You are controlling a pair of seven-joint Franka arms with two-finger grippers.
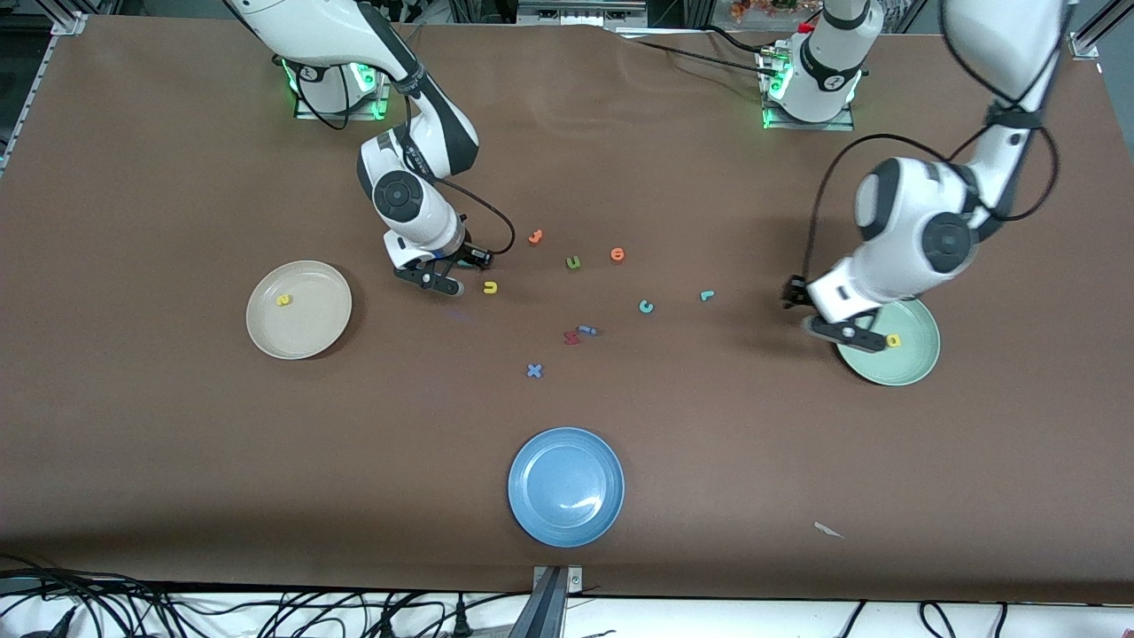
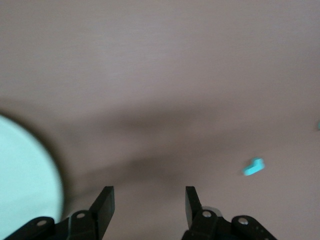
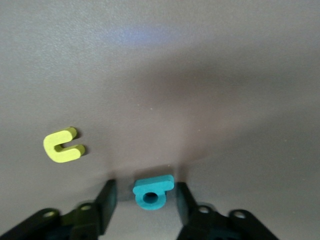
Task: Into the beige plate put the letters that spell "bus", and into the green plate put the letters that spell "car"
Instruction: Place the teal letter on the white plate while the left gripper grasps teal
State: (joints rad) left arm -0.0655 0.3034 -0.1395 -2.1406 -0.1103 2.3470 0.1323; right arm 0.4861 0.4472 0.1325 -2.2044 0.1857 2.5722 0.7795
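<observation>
Teal "b" [image 3: 153, 192] sits between the right pincer's [image 3: 145, 207] open, untouching fingers [image 3: 106, 200].

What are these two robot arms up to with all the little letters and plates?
They are sorting foam letters into plates. The right gripper is down at the table with the teal "b" between its fingers, beside the yellow "u". The yellow "s" already lies in the beige plate. The left gripper, open and empty, hangs by the green plate, which holds the yellow "a". The teal "c" and teal "r" lie mid-table.

No legible text, labels or signs.
</observation>
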